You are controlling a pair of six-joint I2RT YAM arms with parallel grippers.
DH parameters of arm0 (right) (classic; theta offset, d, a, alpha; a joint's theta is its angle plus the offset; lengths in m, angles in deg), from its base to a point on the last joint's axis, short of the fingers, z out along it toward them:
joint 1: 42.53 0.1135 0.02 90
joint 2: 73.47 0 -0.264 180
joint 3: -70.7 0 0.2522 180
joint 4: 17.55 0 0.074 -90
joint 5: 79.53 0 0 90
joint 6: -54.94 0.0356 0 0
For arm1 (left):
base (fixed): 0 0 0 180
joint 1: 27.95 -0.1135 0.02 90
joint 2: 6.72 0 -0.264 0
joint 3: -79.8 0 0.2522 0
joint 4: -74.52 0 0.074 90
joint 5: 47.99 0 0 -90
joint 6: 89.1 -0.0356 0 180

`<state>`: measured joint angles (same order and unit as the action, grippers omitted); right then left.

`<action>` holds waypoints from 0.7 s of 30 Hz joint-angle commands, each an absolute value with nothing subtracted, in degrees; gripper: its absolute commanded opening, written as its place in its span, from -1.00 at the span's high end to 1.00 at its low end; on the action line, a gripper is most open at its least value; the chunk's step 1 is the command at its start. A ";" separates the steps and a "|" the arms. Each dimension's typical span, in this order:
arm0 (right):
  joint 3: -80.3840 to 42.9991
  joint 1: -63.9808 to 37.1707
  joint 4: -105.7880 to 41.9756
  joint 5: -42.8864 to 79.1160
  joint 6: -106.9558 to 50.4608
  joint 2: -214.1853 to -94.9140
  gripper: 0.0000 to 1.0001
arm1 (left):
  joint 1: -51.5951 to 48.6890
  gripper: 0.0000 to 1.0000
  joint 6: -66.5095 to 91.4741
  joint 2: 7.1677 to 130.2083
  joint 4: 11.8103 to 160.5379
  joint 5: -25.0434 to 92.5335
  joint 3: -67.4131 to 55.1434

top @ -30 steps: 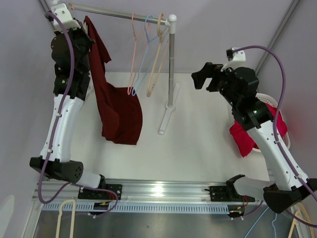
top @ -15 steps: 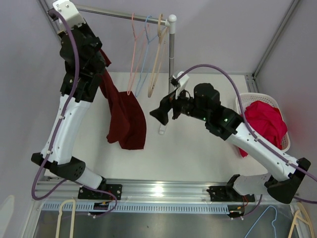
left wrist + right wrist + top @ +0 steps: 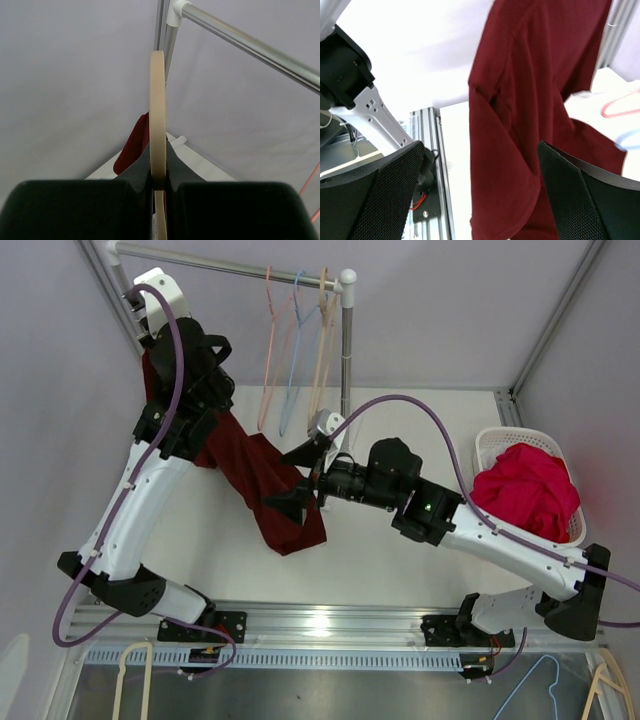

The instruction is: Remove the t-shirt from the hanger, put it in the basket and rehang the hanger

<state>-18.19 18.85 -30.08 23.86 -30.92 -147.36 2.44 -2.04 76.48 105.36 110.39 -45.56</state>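
Left arm (image 3: pixel 150 490) raised high, jaws apparently clamped; right arm (image 3: pixel 500 540) stretched leftward, jaws spread wide.

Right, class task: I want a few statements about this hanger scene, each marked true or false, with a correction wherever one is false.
1. The left end effector is shut on a beige hanger. True.
2. The right end effector is clamped on the dark red t-shirt. False: its jaws stand open, with the shirt in front of them and not gripped.
3. The white basket is empty. False: it holds a bright red garment.
4. Three empty hangers hang on the rail. True.
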 commanded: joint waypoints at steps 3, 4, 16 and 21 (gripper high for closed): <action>-22.15 21.01 -24.89 21.11 -31.90 -151.95 -0.93 | 3.95 0.99 -1.12 73.70 102.87 112.67 -44.62; -22.42 21.19 -24.98 20.76 -32.25 -153.09 -0.92 | 4.13 0.99 -1.38 73.61 102.69 112.58 -44.97; -24.62 24.87 -29.73 12.94 -34.53 -155.04 1.00 | 4.22 0.99 -6.81 72.73 97.17 109.25 -43.48; -21.90 28.74 -33.14 8.02 -34.54 -149.51 1.00 | 1.76 0.99 -6.66 74.14 95.05 106.08 -42.51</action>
